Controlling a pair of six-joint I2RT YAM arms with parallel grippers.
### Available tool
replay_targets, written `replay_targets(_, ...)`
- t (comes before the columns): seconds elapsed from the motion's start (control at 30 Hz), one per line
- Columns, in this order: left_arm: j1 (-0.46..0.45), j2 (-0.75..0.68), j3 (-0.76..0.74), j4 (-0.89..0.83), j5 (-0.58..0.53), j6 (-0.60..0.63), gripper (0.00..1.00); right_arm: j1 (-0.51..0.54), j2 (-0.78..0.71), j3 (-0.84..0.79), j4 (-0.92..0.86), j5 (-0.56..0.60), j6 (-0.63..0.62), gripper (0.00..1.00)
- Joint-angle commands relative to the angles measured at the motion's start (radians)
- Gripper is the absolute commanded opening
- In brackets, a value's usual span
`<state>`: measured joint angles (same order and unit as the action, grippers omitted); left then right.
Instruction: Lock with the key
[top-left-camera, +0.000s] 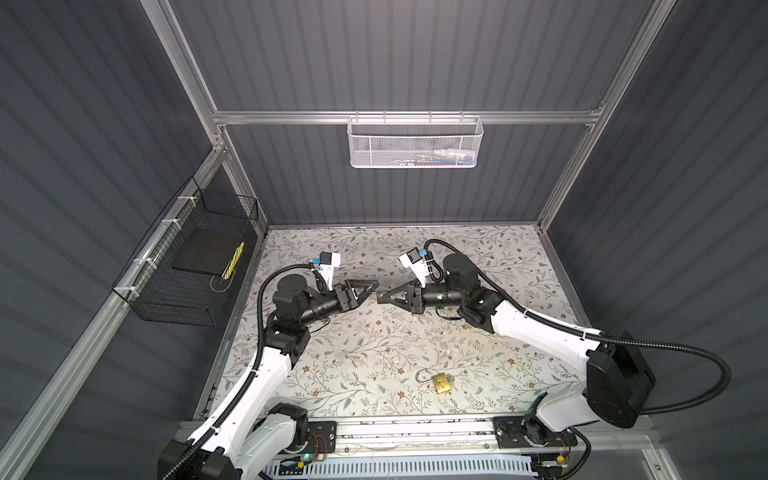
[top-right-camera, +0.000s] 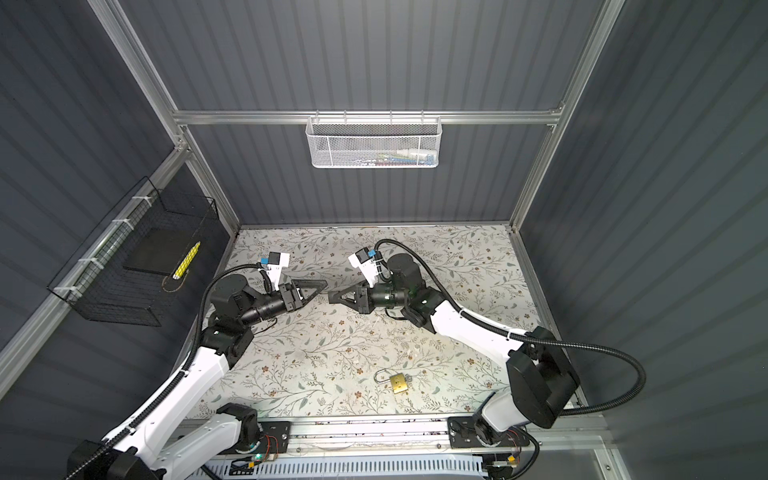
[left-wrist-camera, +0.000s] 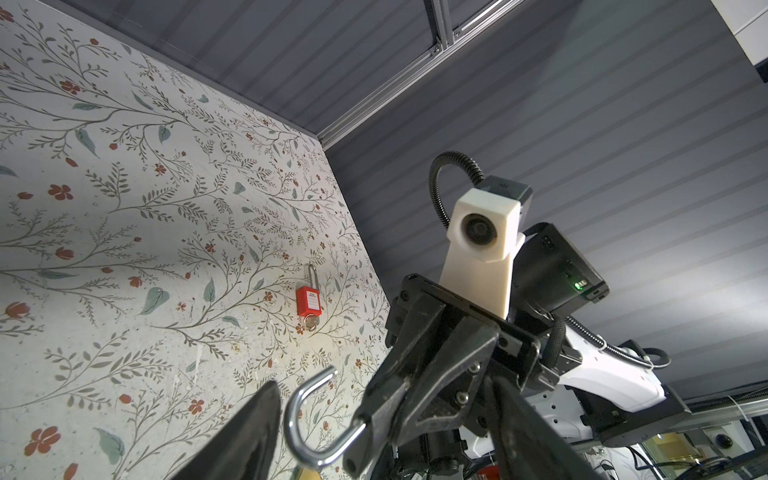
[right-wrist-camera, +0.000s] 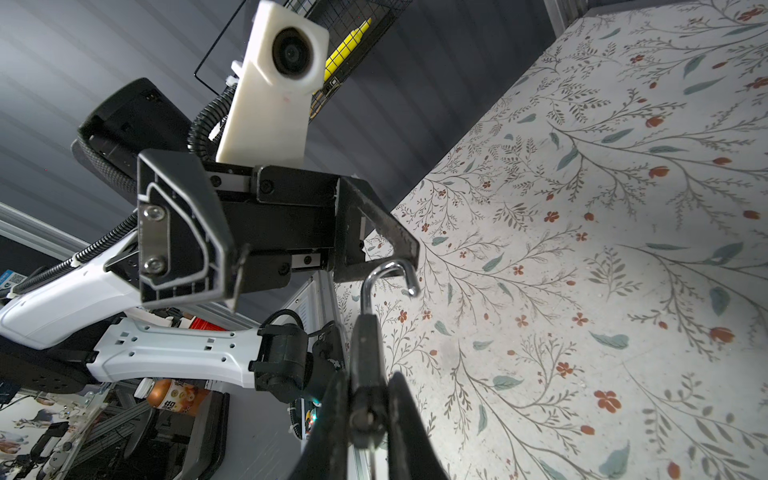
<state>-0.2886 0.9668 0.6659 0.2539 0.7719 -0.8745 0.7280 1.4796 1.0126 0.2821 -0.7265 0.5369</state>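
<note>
The right claw (right-wrist-camera: 370, 382) pinches a padlock (right-wrist-camera: 365, 353); left claw (right-wrist-camera: 324, 278) gapes wide.

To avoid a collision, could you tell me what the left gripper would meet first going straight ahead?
Probably the open shackle of the padlock held by the right gripper, facing the left gripper.

Floral table (top-left-camera: 374, 353) carries brass padlock (top-left-camera: 441, 382) (also red padlock (left-wrist-camera: 308, 300)).

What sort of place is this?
Probably a robotics lab test cell: left arm and right arm on a rail, an aluminium frame with grey panel walls, a brass padlock on a floral tabletop.
</note>
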Motion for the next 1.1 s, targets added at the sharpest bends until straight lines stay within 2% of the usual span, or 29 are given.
replay_targets(0.0,-0.004,0.001,0.016,0.01,0.021,0.014,0.8,0.001,-0.033,0.005,0.004,-0.007,-0.022,0.0)
replay_targets(0.3,-0.005,-0.003,0.018,0.057,0.021,-0.025,0.8,-0.003,-0.047,-0.023,-0.001,-0.007,-0.017,0.0)
replay_targets(0.47,-0.006,0.006,0.004,0.134,0.036,-0.086,0.8,-0.003,-0.036,-0.023,-0.006,-0.002,-0.027,0.0)
replay_targets(1.07,-0.006,0.018,-0.008,0.101,0.056,-0.065,0.78,-0.007,0.004,0.042,0.024,-0.05,-0.017,0.0)
